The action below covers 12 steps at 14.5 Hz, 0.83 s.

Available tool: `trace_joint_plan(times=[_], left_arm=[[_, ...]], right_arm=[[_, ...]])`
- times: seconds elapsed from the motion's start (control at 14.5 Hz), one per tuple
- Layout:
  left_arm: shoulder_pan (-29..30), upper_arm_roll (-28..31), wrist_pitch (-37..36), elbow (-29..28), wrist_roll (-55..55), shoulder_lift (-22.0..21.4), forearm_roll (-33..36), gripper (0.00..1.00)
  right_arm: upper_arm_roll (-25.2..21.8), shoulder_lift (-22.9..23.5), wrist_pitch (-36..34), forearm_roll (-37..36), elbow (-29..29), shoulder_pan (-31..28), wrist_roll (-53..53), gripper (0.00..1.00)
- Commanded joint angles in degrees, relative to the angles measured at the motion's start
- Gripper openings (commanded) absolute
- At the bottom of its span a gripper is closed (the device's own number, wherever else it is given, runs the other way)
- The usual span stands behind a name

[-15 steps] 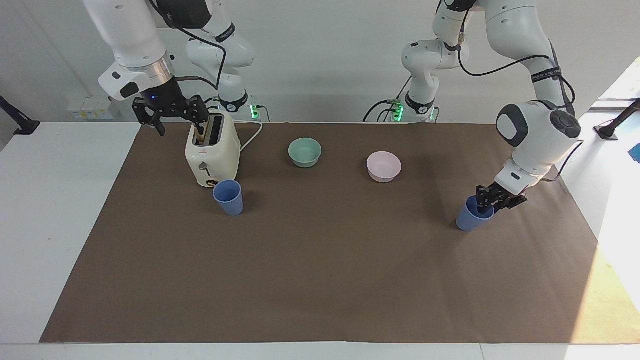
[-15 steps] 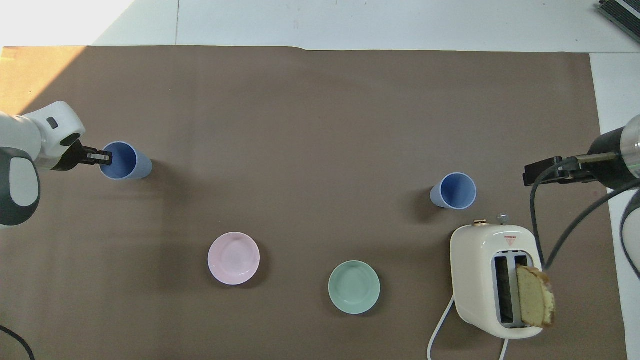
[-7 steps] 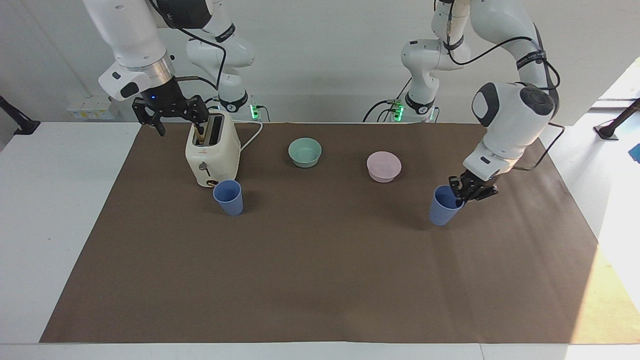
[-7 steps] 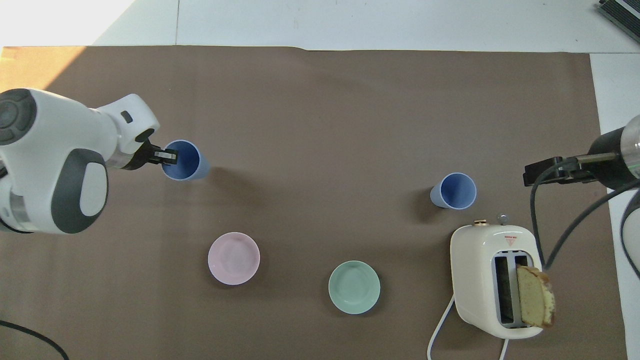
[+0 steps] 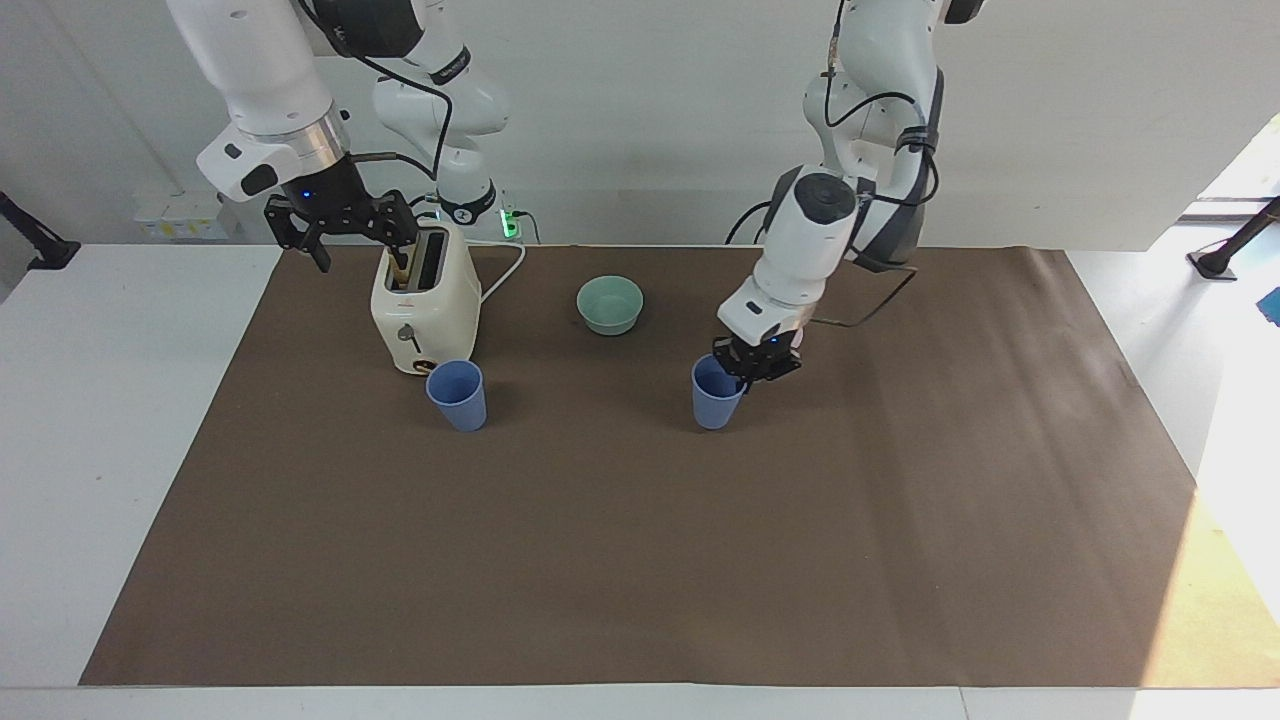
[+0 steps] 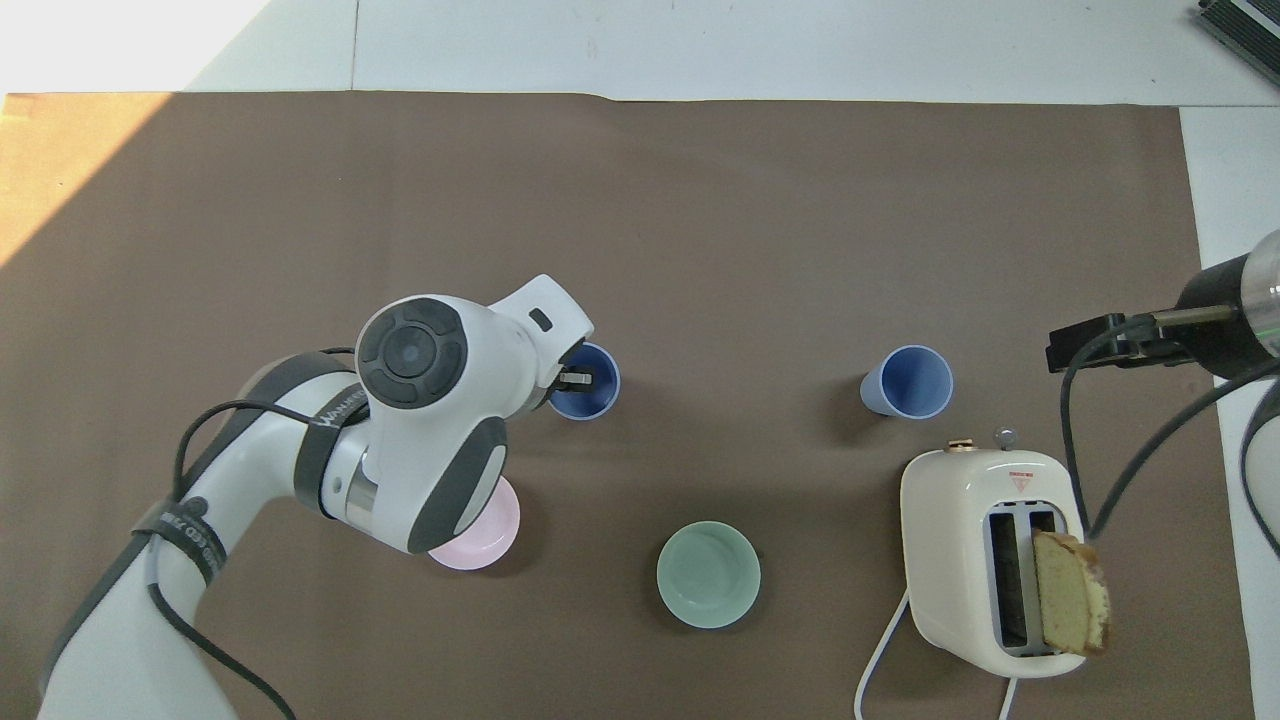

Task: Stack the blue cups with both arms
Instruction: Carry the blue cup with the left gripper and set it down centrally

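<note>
One blue cup (image 5: 716, 395) (image 6: 590, 384) hangs upright just over the middle of the brown mat. My left gripper (image 5: 755, 362) (image 6: 573, 378) is shut on its rim, with one finger inside the cup. The other blue cup (image 5: 457, 394) (image 6: 908, 381) stands on the mat beside the toaster, a little farther from the robots than it. My right gripper (image 5: 358, 248) (image 6: 1085, 345) waits open and empty in the air at the toaster's top, toward the right arm's end of the table.
A cream toaster (image 5: 424, 300) (image 6: 990, 560) holds a slice of bread (image 6: 1070, 592) in one slot. A mint-green bowl (image 5: 610, 304) (image 6: 708, 574) sits nearer to the robots than the cups. The left arm covers most of a pink bowl (image 6: 485, 540).
My left gripper has carried its blue cup from the left arm's end of the mat to the middle, toward the other cup. The right arm has not moved.
</note>
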Motion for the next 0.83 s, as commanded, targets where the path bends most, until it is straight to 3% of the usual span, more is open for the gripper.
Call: trace_joint_plan(times=[0.0,0.14,0.21,0.34,0.48,0.55,0.76], left_arm=[[-4.44,1.2,2.26,-0.62,-4.68,0.08,-0.53,0.0],[-5.68,1.2,2.61,0.07,-4.87,1.66,-0.53,0.02],[-5.6,1.2,2.61,0.17,-4.87,1.67,-0.53,0.2],[-5.25,1.2,2.01,0.86,-4.78,1.75,-0.79,0.86],[-4.81,1.29,1.56,2.01,-4.69,2.1,-0.7,0.92],[-4.54,1.38,1.56,2.36,-4.69,1.93,-0.44,1.0],[-2.01,2.25,-1.68,2.98,-4.08,-0.52,0.26,1.0]], right_arm=[[0.28,-0.32,-0.05,-0.22,0.09,-0.71,-0.96,1.0],[0.28,-0.32,-0.05,-0.22,0.09,-0.71,-0.96,1.0],[0.28,-0.32,-0.05,-0.22,0.09,-0.71,-0.96,1.0],[0.28,-0.32,-0.05,-0.22,0.09,-0.71,-0.96,1.0],[0.28,-0.32,-0.05,-0.22,0.09,-0.71,-0.96,1.0],[0.28,-0.32,-0.05,-0.22,0.09,-0.71,-0.96,1.0],[0.28,-0.32,-0.05,-0.22,0.09,-1.41,-0.96,1.0]])
